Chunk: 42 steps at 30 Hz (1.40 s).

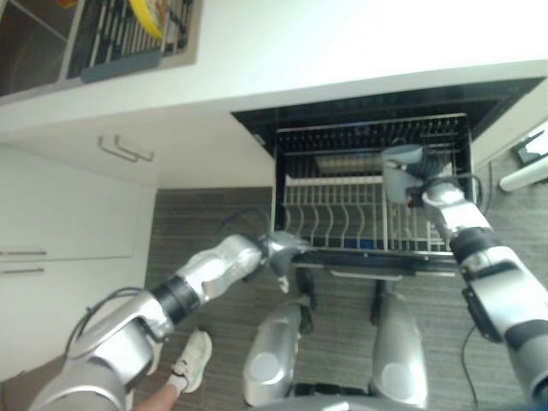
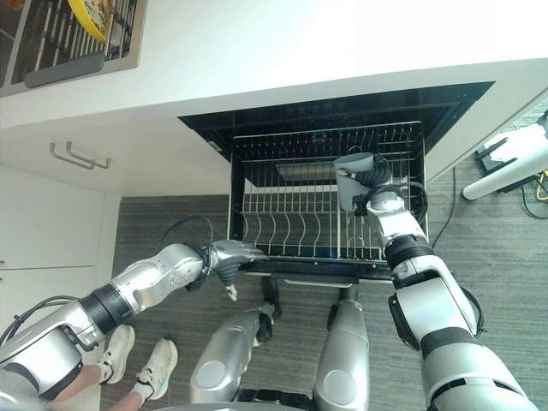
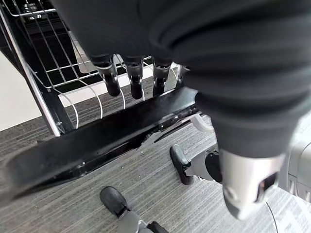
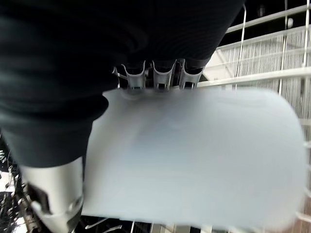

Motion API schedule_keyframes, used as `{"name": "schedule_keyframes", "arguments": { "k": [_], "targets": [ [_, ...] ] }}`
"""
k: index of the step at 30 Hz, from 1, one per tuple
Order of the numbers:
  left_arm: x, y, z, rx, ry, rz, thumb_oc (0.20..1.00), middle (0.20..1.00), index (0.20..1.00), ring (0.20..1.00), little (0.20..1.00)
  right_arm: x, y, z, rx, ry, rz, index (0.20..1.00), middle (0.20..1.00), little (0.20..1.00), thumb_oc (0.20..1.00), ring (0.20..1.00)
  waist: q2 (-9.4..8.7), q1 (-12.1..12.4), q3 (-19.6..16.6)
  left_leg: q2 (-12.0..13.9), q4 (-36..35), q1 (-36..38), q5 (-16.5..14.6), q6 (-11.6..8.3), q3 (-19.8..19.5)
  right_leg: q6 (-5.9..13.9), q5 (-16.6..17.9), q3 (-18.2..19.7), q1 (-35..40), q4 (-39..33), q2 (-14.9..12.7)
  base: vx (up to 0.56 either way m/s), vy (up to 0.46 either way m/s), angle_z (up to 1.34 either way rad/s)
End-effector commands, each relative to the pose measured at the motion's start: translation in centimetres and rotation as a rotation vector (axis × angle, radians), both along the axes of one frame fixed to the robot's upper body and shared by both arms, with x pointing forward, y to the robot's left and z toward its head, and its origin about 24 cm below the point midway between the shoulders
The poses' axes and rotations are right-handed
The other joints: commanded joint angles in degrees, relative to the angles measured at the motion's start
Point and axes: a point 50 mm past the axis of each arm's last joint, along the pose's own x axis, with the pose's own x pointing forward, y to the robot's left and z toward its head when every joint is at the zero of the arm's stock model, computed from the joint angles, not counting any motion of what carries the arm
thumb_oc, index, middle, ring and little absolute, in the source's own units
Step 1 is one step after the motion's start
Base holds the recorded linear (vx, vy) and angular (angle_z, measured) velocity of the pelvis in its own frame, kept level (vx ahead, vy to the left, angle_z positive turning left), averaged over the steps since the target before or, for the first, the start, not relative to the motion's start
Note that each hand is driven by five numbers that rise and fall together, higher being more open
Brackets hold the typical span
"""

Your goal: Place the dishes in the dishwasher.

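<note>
The dishwasher's wire rack (image 1: pixel 364 129) is pulled out below the white counter, and I see no dishes on its tines. My right hand (image 2: pixel 378 175) is opening around a pale grey-blue cup (image 1: pixel 397 173), tilted over the rack's right side. The cup (image 4: pixel 194 155) lies against the palm in the right wrist view. My left hand (image 1: pixel 276 250) is at the rack's front left corner, open. Its fingers (image 3: pixel 134 82) reach over the black front edge (image 3: pixel 97 145) toward the wires.
A yellow dish (image 1: pixel 145 17) stands in a drying rack (image 2: pixel 51 43) in the sink at the far left of the counter (image 1: pixel 360 43). White cabinets with metal handles (image 1: pixel 125 151) are on the left. A person's shoes (image 2: pixel 158 366) stand on the grey floor near my left arm.
</note>
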Motion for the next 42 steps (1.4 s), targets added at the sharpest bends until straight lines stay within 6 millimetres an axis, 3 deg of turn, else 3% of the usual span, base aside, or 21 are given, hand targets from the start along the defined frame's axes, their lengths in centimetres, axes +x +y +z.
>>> {"name": "schedule_keyframes", "arguments": {
  "k": [1,6,15,22,25,26,27,30,35,42],
  "targets": [
    [-4.1,1.5,-5.5,0.146,0.152,-0.017,1.0,1.0,1.0,1.0,1.0,0.1,-1.9,2.4,-0.086,-0.13,-0.148,1.0,1.0,1.0,1.0,1.0,1.51,0.6,0.0,4.0,4.6,-3.3,-3.4,-1.42,-3.2,3.5,-0.3,-1.0,0.7,-0.5,-6.2,0.0,0.0,0.0],
    [-4.5,1.5,-6.6,0.147,0.15,-0.006,1.0,1.0,1.0,1.0,1.0,0.2,-1.2,3.7,-0.166,-0.216,-0.188,1.0,1.0,1.0,1.0,1.0,1.68,0.6,0.0,4.0,4.6,-4.0,-3.4,-1.27,-2.8,3.41,-0.3,-0.7,0.0,-0.7,-5.9,-0.03,0.024,-0.08],
    [-6.5,1.1,-9.3,0.126,0.15,-0.013,1.0,1.0,1.0,1.0,1.0,-0.7,-1.6,6.8,-0.505,-0.456,-0.406,1.0,1.0,1.0,1.0,1.0,3.18,0.5,0.0,3.7,4.4,-3.7,-3.3,-1.09,-2.0,3.18,-0.6,-0.9,0.4,-0.9,-6.3,-0.02,0.036,-0.04],
    [-7.0,1.3,-9.9,0.135,0.144,-0.02,1.0,1.0,1.0,1.0,1.0,-0.7,-1.6,6.5,-0.481,-0.471,-0.403,1.0,1.0,1.0,1.0,1.0,2.95,0.7,0.0,3.7,4.5,-3.6,-3.8,-0.91,-1.9,3.16,-0.9,-1.4,0.5,-0.9,-6.5,0.0,0.0,0.0],
    [-7.0,1.4,-10.0,0.145,0.139,-0.02,1.0,1.0,1.0,1.0,1.0,-0.7,-1.5,6.4,-0.414,-0.475,-0.405,1.0,1.0,1.0,1.0,1.0,2.57,0.8,0.0,3.8,4.6,-3.7,-3.9,-0.79,-1.8,3.18,-0.9,-1.6,0.5,-0.8,-6.5,-0.01,-0.024,0.0],
    [-7.0,1.4,-10.0,0.149,0.136,-0.021,1.0,1.0,1.0,1.0,1.0,-0.7,-1.5,6.2,-0.319,-0.475,-0.418,1.0,1.0,1.0,1.0,1.0,2.47,0.8,0.0,3.9,4.7,-3.7,-3.9,-0.73,-1.7,3.1,-0.9,-1.6,0.5,-0.7,-6.4,0.0,0.0,0.0],
    [-7.1,1.4,-9.9,0.145,0.135,-0.018,1.0,1.0,1.0,1.0,1.0,-0.6,-1.4,5.6,-0.003,-0.479,-0.443,1.0,1.0,1.0,1.0,1.0,2.42,0.9,0.0,4.0,4.7,-3.7,-3.9,-0.71,-1.5,2.95,-1.0,-1.5,0.5,-0.6,-6.4,0.0,0.0,0.0],
    [-6.8,1.2,-9.6,0.154,0.118,-0.016,1.0,1.0,1.0,1.0,1.0,-0.6,0.5,6.6,0.196,-0.604,-0.379,1.0,1.0,1.0,1.0,1.0,2.02,0.7,0.0,4.1,4.4,-3.4,-3.9,-0.65,-1.2,2.97,-1.3,-1.3,0.6,-0.4,-6.3,0.0,0.0,0.0],
    [-6.5,2.0,-9.8,0.166,0.092,0.047,1.0,1.0,1.0,1.0,1.0,-1.4,3.7,8.6,0.271,-0.721,-0.252,1.0,1.0,1.0,1.0,1.0,1.69,-0.1,0.0,4.2,3.6,-2.4,-3.4,-0.52,0.2,2.72,-1.3,-1.4,0.9,-0.2,-6.1,-0.01,0.031,-0.02],
    [-7.8,3.2,-11.0,0.153,0.146,0.12,1.0,1.0,1.0,1.0,1.0,-3.1,5.8,6.3,0.318,-0.708,-0.167,1.0,1.0,1.0,1.0,1.0,-0.34,-2.0,0.0,5.4,3.0,4.6,-4.8,-0.76,2.4,2.66,-2.1,-3.5,8.3,-2.2,-6.1,0.02,0.002,-0.09]
  ]
}}
